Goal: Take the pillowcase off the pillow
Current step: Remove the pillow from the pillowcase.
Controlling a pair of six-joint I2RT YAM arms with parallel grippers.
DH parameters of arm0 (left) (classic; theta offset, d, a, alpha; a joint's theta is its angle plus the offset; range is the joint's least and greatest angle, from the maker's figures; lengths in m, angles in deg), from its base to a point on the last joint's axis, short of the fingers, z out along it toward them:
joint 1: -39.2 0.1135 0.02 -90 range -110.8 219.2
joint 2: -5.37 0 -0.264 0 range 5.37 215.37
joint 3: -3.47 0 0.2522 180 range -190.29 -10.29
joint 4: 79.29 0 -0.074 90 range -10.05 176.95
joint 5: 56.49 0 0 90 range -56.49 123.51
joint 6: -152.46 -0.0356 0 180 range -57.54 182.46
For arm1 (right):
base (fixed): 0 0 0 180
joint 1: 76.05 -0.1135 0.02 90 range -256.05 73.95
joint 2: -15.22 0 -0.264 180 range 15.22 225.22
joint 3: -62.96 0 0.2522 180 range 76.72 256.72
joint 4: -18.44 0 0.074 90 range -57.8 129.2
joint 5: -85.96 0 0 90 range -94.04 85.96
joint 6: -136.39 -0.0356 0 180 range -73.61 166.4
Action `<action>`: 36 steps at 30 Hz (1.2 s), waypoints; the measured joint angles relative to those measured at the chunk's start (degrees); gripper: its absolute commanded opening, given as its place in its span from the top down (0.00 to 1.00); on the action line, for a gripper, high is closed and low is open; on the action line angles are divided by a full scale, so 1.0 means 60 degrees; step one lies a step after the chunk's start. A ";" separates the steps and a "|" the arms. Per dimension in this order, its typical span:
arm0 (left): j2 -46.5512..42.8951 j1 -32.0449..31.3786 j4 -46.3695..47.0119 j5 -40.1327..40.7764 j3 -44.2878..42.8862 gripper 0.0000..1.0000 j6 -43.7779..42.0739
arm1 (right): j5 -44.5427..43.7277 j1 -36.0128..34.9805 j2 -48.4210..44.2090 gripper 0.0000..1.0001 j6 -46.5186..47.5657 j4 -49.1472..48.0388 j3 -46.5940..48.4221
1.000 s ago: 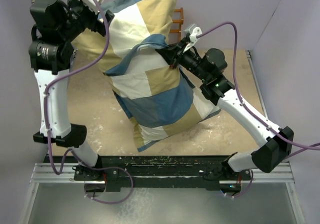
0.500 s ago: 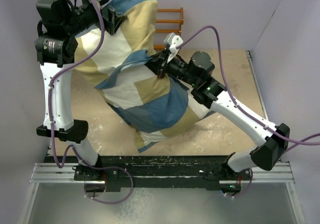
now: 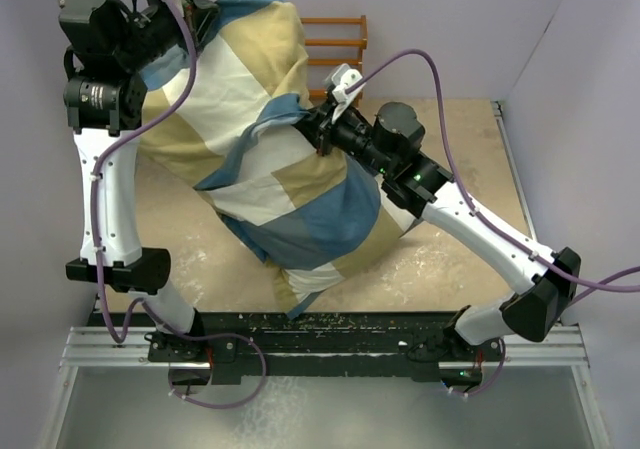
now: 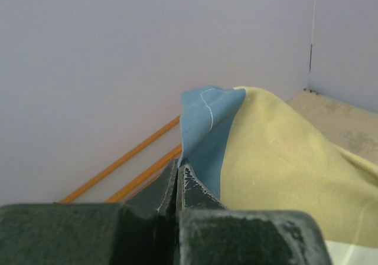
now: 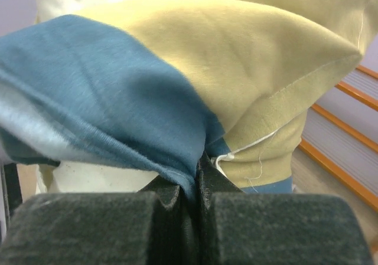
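Note:
The pillowcase [image 3: 270, 159], in tan, cream and blue blocks, hangs bulging above the table with its lower end near the front edge. The pillow is hidden inside it; a white patch by my right forearm could be pillow or a cream block, I cannot tell which. My left gripper [image 3: 205, 14] is high at the back left, shut on the cover's blue top corner [image 4: 204, 123], which rises straight out of the closed tips of that left gripper [image 4: 179, 167]. My right gripper [image 3: 315, 129] is shut on a blue fold [image 5: 118, 105] at mid-height, the cloth pinched in the right gripper [image 5: 198, 170].
An orange wooden rack [image 3: 335, 44] stands against the back wall behind the bundle. Lilac walls close in the left, back and right sides. The sandy tabletop [image 3: 460, 239] shows around the cover. A black rail [image 3: 320, 334] carrying both arm bases runs along the near edge.
My left gripper has gone from open to shut on the blue top corner. The bundle and my right arm have shifted left, and the cover now hangs lower toward the front.

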 measured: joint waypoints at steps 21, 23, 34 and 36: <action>-0.0488 -0.0259 0.1494 0.2838 0.0401 1.00 -0.0838 | -0.1406 -0.0827 -0.2047 1.00 -0.0102 -0.1373 -0.2973; -0.0401 -0.0353 0.1712 0.3311 0.0433 1.00 -0.1333 | -0.1304 -0.0852 -0.2779 1.00 -0.0131 -0.1701 -0.3668; -0.0135 0.0630 0.2830 0.5042 0.1293 0.10 -0.2237 | -0.0616 -0.0827 -0.5009 1.00 -0.0208 -0.1421 -0.4987; -0.0211 0.0739 0.2218 0.3785 0.1293 0.00 -0.1719 | -0.0911 -0.0820 -0.4448 1.00 -0.0182 -0.0984 -0.4167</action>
